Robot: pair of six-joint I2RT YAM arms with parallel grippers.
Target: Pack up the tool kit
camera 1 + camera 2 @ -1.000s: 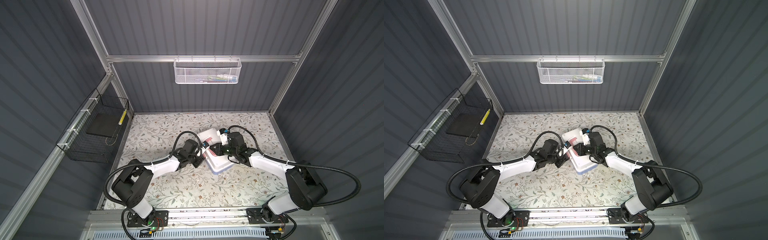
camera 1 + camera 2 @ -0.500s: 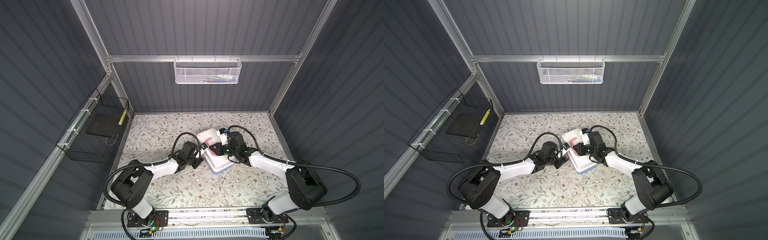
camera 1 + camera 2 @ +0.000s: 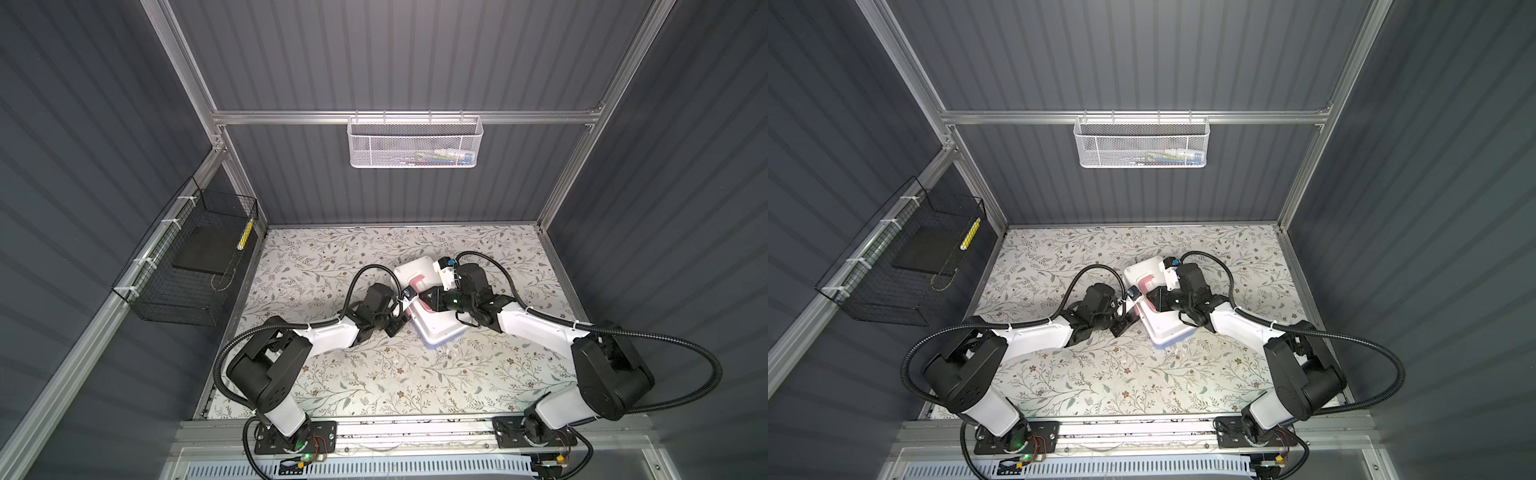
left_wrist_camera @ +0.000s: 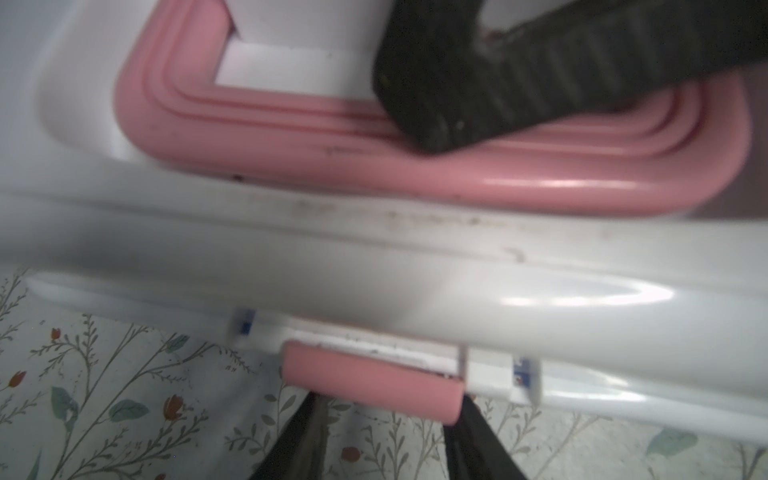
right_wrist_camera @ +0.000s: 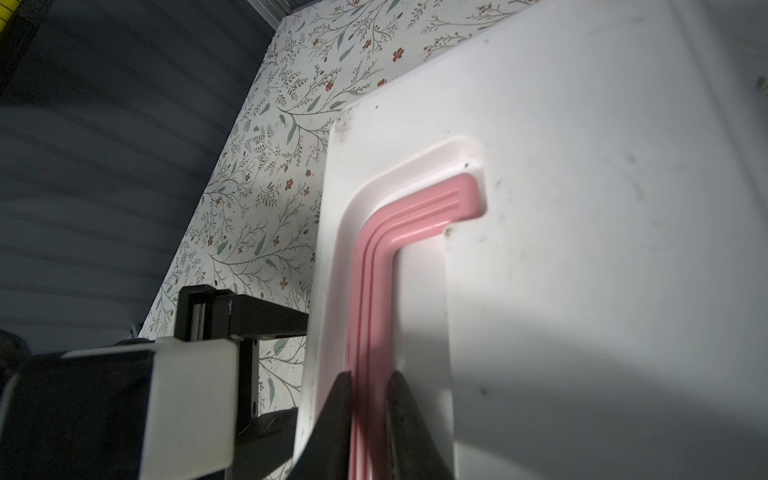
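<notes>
The rectangular plastic tool kit [image 3: 440,328], white lid down on its light blue base, lies on the floral-patterned table [image 3: 374,374], just off centre toward 1 o'clock. The right gripper [image 5: 370,378] is clamped on the pink lid handle [image 5: 374,257]. The left gripper [image 4: 386,415] is at the kit's 8 o'clock edge. Its jaws are apart at the pink latch [image 4: 370,384]; whether they grip it cannot be told.

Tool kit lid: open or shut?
Shut: the white lid lies down flat, with the pink handle folded into its recess. Whether the pink latch is snapped home, cannot tell.
</notes>
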